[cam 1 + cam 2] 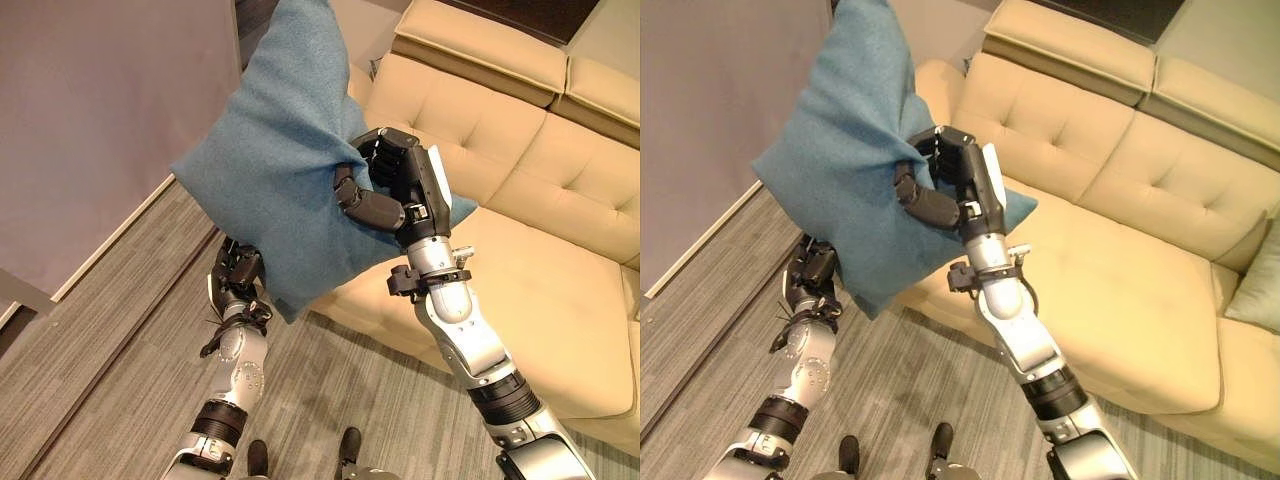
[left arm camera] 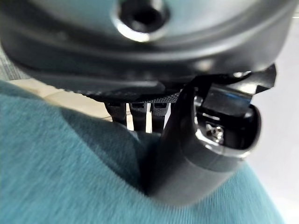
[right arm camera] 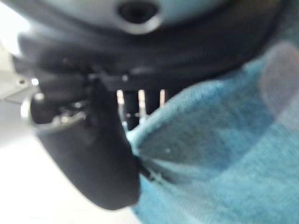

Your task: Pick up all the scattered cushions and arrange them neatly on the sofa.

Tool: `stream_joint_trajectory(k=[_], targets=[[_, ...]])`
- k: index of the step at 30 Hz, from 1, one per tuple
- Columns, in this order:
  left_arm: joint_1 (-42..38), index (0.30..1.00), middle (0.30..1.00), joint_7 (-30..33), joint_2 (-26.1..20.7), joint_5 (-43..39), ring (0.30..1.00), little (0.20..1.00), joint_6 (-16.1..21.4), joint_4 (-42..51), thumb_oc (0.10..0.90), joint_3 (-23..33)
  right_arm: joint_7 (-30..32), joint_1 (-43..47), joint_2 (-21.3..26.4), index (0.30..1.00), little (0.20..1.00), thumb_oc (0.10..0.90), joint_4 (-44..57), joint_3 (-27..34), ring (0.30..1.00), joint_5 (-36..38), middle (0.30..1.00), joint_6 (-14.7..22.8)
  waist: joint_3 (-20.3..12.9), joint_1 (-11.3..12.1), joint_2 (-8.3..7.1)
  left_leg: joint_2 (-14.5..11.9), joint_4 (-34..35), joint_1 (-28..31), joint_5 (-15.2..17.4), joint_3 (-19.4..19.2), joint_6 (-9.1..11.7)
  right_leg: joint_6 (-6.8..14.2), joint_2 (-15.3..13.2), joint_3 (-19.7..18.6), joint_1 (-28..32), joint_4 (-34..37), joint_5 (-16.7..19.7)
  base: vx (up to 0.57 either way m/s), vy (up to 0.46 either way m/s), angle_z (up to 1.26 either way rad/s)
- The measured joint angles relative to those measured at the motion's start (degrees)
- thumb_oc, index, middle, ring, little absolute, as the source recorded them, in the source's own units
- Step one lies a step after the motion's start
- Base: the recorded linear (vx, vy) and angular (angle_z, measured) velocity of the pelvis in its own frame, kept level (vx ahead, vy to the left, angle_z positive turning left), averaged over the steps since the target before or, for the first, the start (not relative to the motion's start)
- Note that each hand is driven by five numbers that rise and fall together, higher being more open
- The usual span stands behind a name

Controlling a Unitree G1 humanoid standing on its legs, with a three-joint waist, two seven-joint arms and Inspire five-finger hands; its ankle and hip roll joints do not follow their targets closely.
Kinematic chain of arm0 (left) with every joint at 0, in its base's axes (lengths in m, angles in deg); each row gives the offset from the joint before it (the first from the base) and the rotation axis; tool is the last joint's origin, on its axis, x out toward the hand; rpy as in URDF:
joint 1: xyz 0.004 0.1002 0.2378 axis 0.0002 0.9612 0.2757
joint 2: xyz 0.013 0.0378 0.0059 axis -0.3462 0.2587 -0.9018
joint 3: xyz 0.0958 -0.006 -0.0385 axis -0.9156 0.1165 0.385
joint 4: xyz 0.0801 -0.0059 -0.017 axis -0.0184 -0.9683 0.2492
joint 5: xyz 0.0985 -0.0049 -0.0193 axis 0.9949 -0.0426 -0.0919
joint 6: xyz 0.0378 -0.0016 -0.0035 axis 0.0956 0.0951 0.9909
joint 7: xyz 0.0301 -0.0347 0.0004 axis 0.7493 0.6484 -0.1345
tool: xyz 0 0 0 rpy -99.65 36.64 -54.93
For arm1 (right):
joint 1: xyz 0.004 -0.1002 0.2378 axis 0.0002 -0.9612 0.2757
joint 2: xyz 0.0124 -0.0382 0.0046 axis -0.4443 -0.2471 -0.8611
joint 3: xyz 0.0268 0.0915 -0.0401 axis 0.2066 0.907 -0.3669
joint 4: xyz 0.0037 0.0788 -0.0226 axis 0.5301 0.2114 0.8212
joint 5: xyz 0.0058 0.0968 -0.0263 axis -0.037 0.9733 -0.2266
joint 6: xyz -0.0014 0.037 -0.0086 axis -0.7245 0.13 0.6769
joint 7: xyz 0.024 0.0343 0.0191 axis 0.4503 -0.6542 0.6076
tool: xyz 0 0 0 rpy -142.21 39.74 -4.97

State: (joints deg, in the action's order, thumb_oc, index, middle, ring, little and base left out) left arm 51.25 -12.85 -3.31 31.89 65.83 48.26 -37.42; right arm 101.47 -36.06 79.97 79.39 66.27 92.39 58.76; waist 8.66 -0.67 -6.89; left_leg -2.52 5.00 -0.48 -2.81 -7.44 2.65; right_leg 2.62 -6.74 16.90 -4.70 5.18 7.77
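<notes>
Above the sofa's (image 1: 520,270) edge, both raised hands, left (image 1: 238,268) and right (image 1: 392,180), clutch the blue cushion (image 1: 280,160).

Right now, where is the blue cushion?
The blue cushion is held up in the air between both hands, the right hand pinching its right edge and the left hand at its lower corner, over the sofa's left end.

Floor (image 1: 120,330): grey wood-look planks in long strips, running under the lower half of the head views.
Wall (image 1: 90,120): plain grey-mauve surface on the left side.
Skirting (image 1: 105,245): pale strip where that wall meets the planks, slanting across the view.
</notes>
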Motion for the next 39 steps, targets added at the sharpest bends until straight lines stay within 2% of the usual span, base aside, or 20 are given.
stream_joint_trajectory(k=[5, 13, 20, 24, 27, 29, 31, 33, 37, 38, 39], targets=[[0.14, 0.3, 0.3, -0.3, -0.25, -0.26, 0.3, 0.3, 0.13, 0.03, 0.4, 0.0, -0.15, -0.58, 0.24, 0.3, 0.3, 0.4, 0.0, 2.41, 0.3, 0.19, 0.3, 0.81, -0.32, -0.11, 0.62, -0.03, 0.0, 0.16, 0.0, -0.02, 0.0, -0.02, 0.01, -0.01, 0.12, 0.0, 0.08, 0.0, 0.0, 0.0], [6.01, 0.3, 0.3, -3.62, -1.11, 0.19, 0.3, 0.3, -0.71, 0.24, 0.4, -1.17, -2.49, -8.66, 0.3, 0.3, 0.3, 0.4, -0.17, 4.25, 0.3, 0.53, 0.3, 1.49, -1.43, 0.08, 3.01, -0.23, 0.03, 1.15, 0.01, 0.18, -0.01, -0.01, -0.04, 0.19, 1.24, 0.0, 0.08, -0.03, -0.003, 0.01], [15.39, 0.3, 0.3, -8.32, -2.9, 4.68, 0.3, 0.3, -6.11, 0.2, 0.4, -5.53, -4.32, -21.15, 0.2, 0.3, 0.3, 0.4, -2.37, 7.86, 0.3, -0.16, 0.3, 1.43, -2.38, -0.25, 4.68, 0.7, 0.05, 1.08, 0.03, 0.15, -0.04, 0.56, -0.71, 0.01, 1.01, 0.0, 0.5, -0.06, 0.032, -0.01], [18.69, 0.3, 0.3, -10.14, -3.86, 6.89, 0.3, 0.3, -7.58, 0.15, 0.4, -7.38, -4.92, -26.84, -0.95, 0.3, 0.3, 0.4, -5.22, 10.11, 0.3, -0.17, 0.3, 1.3, -2.67, -0.39, 5.17, 0.89, 0.03, 1.11, 0.01, 0.02, -0.08, 0.65, -0.86, -0.34, 0.53, -0.51, 0.63, -0.05, 0.056, -0.07], [20.65, 0.3, 0.3, -12.81, -6.64, 9.06, 0.3, 0.3, -10.08, 0.16, 0.4, -8.12, -5.64, -30.06, -1.94, 0.3, 0.3, 0.4, -7.4, 11.26, 0.3, -0.81, 0.3, 0.41, -2.75, -0.59, 5.4, 1.05, 0.03, 1.43, -0.09, -1.7, -0.33, 0.71, -1.19, -1.79, -1.27, -3.03, 0.63, -0.08, 0.068, -0.29], [20.71, 0.3, 0.3, -13.53, -7.35, 10.16, 0.3, 0.3, -10.15, 0.15, 0.4, -8.28, -6.32, -30.23, -1.96, 0.3, 0.3, 0.4, -7.78, 11.67, 0.3, -1.4, 0.3, 0.41, -2.59, -0.42, 5.64, 1.12, 0.03, 1.26, -0.19, -3.33, -0.76, 0.73, -1.55, -1.72, -4.13, -6.45, 0.63, -0.04, 0.015, -0.4], [20.84, 0.3, 0.3, -14.23, -8.13, 10.62, 0.3, 0.3, -10.3, 0.12, 0.4, -8.17, -6.92, -30.23, -2.3, 0.3, 0.3, 0.4, -7.9, 11.55, 0.3, -1.4, 0.3, 0.41, -2.49, -0.32, 5.49, 1.28, 0.04, 1.83, 0.05, -5.25, -1.33, 0.88, -2.17, -0.69, -4.95, -7.22, 0.73, -0.01, -0.044, -0.48], [21.44, 0.3, 0.3, -14.96, -8.25, 11.25, 0.3, 0.3, -10.33, 0.19, 0.4, -7.2, -7.68, -30.3, -2.21, 0.3, 0.3, 0.4, -8.28, 11.41, 0.3, -1.43, 0.3, 0.41, -2.46, -1.04, 5.74, 1.42, 0.09, 2.54, 0.41, -6.47, -1.76, 2.22, -3.2, 0.39, -4.78, -7.22, -0.85, -0.03, -0.042, -0.32], [22.15, 0.3, 0.3, -15.35, -9.26, 11.28, 0.3, 0.3, -10.32, 1.69, 0.4, -6.05, -8.5, -30.18, -2.12, 0.3, 0.3, 0.4, -9.17, 11.18, 0.3, -1.46, 0.3, 0.45, -2.42, -1.43, 5.73, 0.54, 0.08, 1.76, 0.72, -9.3, -1.11, 2.98, -4.97, 7.18, -7.67, -9.16, -1.52, 0.05, -0.162, -0.39], [22.27, 0.3, 0.3, -15.38, -9.24, 11.31, 0.3, 0.3, -10.33, 1.77, 0.4, -6.07, -8.53, -30.23, -1.99, 0.3, 0.3, 0.4, -10.03, 11.14, 0.3, -1.47, 0.3, 0.44, -2.38, -1.55, 5.8, -0.12, 0.06, 1.67, 0.69, -9.32, -0.69, 2.73, -4.63, 8.95, -7.35, -9.04, -1.31, 0.1, -0.204, -0.12], [22.42, 0.3, 0.3, -15.46, -9.16, 11.51, 0.3, 0.3, -10.36, 1.77, 0.4, -6.09, -8.53, -30.98, -1.76, 0.3, 0.3, 0.4, -10.54, 11.39, 0.3, -1.58, 0.3, 0.42, -2.36, -1.83, 5.84, -0.68, 0.01, 1.89, 0.76, -8.85, 0.01, 1.9, -3.28, 8.73, -6.52, -8.04, -0.9, 0.06, -0.155, 0.05]])
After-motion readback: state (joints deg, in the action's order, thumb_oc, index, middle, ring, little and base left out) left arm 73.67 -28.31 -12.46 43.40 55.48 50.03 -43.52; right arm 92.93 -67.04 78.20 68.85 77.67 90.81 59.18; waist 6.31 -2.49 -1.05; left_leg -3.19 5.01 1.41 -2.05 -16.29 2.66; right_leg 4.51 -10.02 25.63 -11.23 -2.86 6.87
